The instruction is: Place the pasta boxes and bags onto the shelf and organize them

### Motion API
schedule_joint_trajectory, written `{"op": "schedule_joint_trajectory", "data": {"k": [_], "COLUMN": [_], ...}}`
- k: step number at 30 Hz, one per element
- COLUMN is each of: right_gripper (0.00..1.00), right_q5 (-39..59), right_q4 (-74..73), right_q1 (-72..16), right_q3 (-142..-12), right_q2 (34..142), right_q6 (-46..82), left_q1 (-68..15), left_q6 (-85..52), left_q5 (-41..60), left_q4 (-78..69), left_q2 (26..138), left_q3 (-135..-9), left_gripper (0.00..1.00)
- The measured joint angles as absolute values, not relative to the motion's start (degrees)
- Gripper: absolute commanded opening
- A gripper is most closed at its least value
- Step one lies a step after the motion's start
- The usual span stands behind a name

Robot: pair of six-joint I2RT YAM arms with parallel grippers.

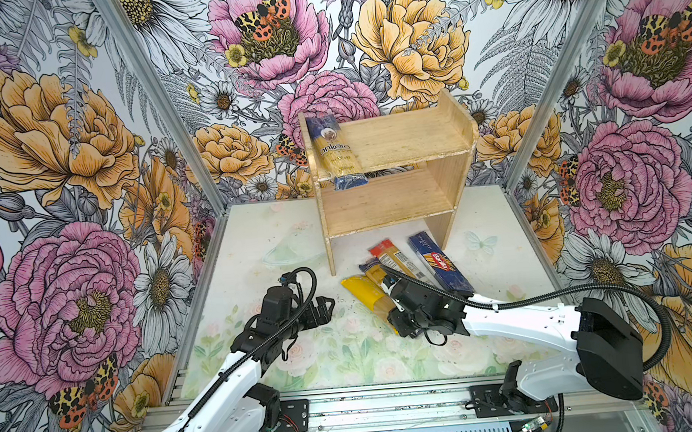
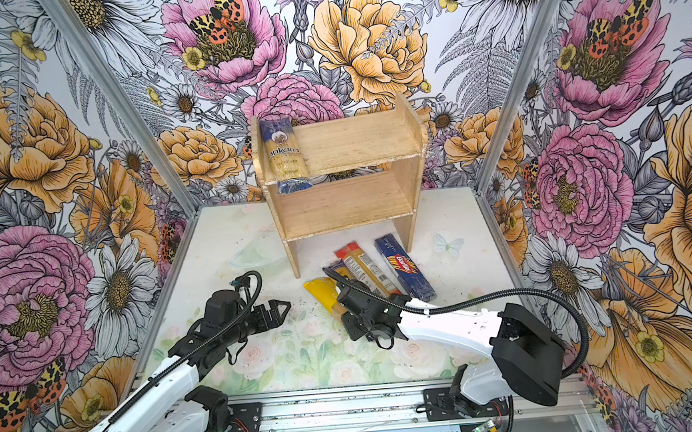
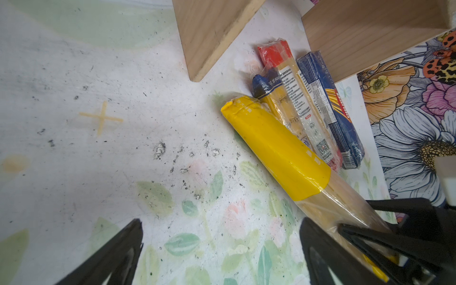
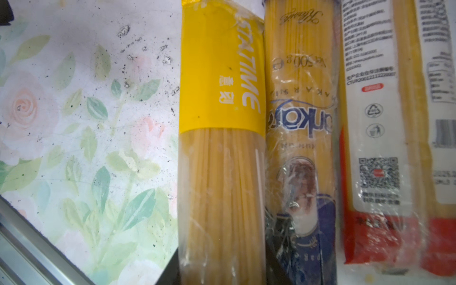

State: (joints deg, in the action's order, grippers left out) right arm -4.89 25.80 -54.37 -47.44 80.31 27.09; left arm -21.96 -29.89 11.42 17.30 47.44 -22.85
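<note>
Nearest the camera, along the bottom edge of both top views, runs the aluminium rail (image 1: 390,401) that carries the two arm bases. Just above it, left of centre, the left gripper (image 1: 326,304) hangs over the floral table mat (image 1: 254,240) with its jaws spread apart and nothing between them.

Right of centre, the right gripper (image 1: 399,309) is clamped on the yellow-ended bag (image 1: 362,293). In the right wrist view its dark fingers (image 4: 274,246) sit tight on either side of the clear, spaghetti-filled part of that bag. Whether the bag is off the mat cannot be told.

The bag is the leftmost of four packs lying side by side in the lower middle of the frame, all slanting toward the upper left. Touching its right side is the slimmer blue-ended bag (image 1: 371,270), then the red-ended pack (image 1: 397,259), then the dark blue "Barilla" pack (image 1: 439,264), whose far end lies by the foot of the shelf's right side panel.

The wooden shelf (image 1: 409,137) stands at the upper centre, against the back wall. The blue-ended "ankara" bag (image 1: 333,151) lies front to back at the left end of its upper tier, its near end jutting over the front edge. The lower tier is bare wood.
</note>
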Motion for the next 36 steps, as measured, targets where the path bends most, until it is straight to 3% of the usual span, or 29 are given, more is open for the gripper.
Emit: {"op": "schedule_joint_trajectory", "data": {"k": [16, 36], "right_gripper": [0.0, 0.0], "right_q5": [-8.34, -6.81], "right_q4": [18.09, 23.11], "right_q1": [-57.06, -54.89], "right_q3": [-51.11, -46.22], "right_q2": [90.74, 78.89], "right_q6": [27.38, 24.49], "left_q1": [-21.96, -21.89], "left_q6": [-29.89, -29.89], "left_q5": [11.42, 11.42], "left_q4": [16.86, 16.86], "left_q2": [48.14, 48.49], "left_q3": [-22.85, -22.81], "left_gripper": [0.99, 0.99]}}
